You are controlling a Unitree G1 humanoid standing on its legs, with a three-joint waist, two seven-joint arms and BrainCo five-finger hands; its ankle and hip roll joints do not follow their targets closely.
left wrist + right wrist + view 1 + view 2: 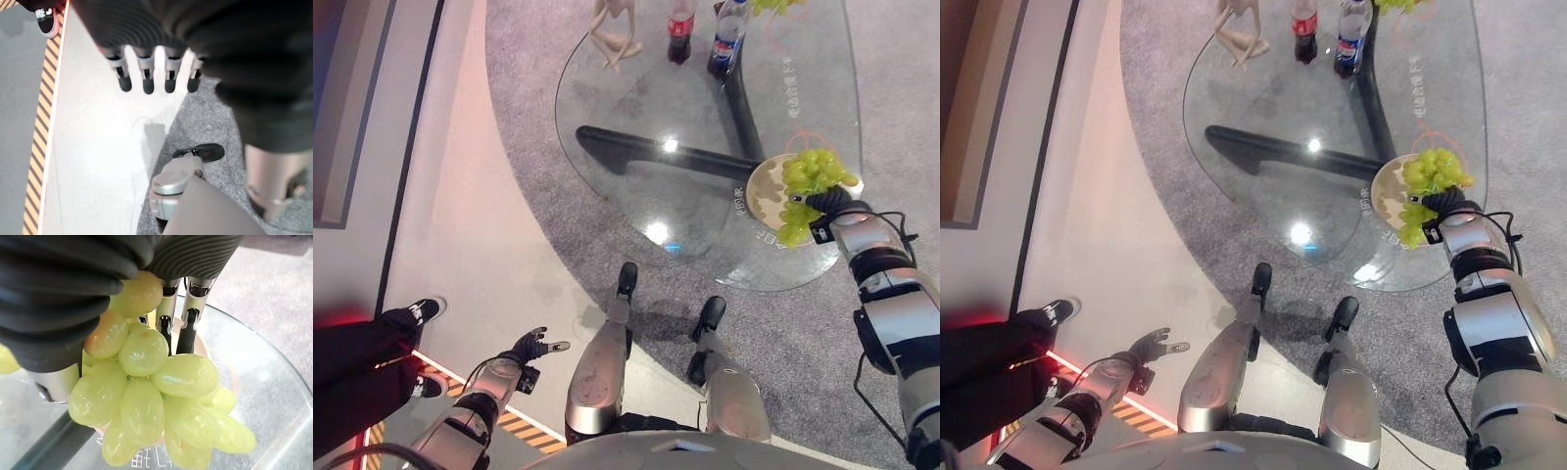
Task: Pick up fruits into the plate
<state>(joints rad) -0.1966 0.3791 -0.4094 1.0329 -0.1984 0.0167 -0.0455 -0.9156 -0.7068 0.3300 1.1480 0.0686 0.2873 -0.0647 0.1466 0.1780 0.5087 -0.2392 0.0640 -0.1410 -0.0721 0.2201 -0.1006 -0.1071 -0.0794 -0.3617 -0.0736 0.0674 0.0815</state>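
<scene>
A bunch of green grapes (156,396) is held in the curled fingers (188,330) of the right hand (830,204), hanging directly over the plate (762,191) at the surface's (636,108) near edge. Only a straight lowering is judged to be needed. The left hand (530,346) is kept well apart, fingers spread.

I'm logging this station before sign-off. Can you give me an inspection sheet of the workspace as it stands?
Surface: round glass table on grey carpet.
Job's things: bunch of green grapes held over the pale round plate at the table's near edge; a second green bunch at the far edge.
Clutter: two plastic soda bottles, beige figurine.
Hands: right hand shut on the grapes; left hand open, high over the floor.
Cables: black ones along both arms.
Surroundings: a person's dark trouser legs and shoes at the left; striped floor tape.
</scene>
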